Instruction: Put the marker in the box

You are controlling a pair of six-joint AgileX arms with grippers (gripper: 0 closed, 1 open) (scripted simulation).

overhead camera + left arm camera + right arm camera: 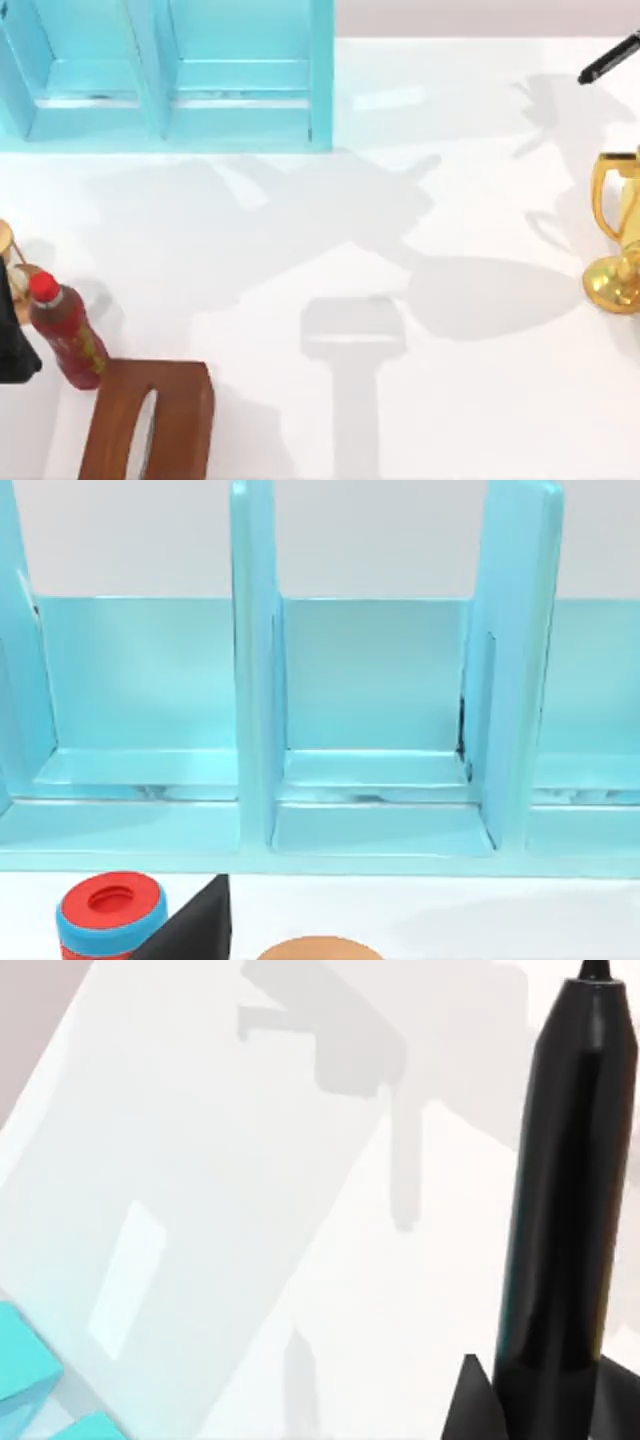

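Left end effector (195,925): matte black, flat-faced, wedge-shaped finger tapering to a point. Right end effector (530,1400): matte black, angular finger tips with sharp edges. No cables, screws or markings are visible on either unit.

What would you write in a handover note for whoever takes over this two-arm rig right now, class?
Right gripper: jaws shut on the marker, at the table's top right corner.
Box: top left, marker not in it.
Left gripper: idle at the left edge by the red bottle.
Done: marker grasped.
Left: carry it to the box, release inside.
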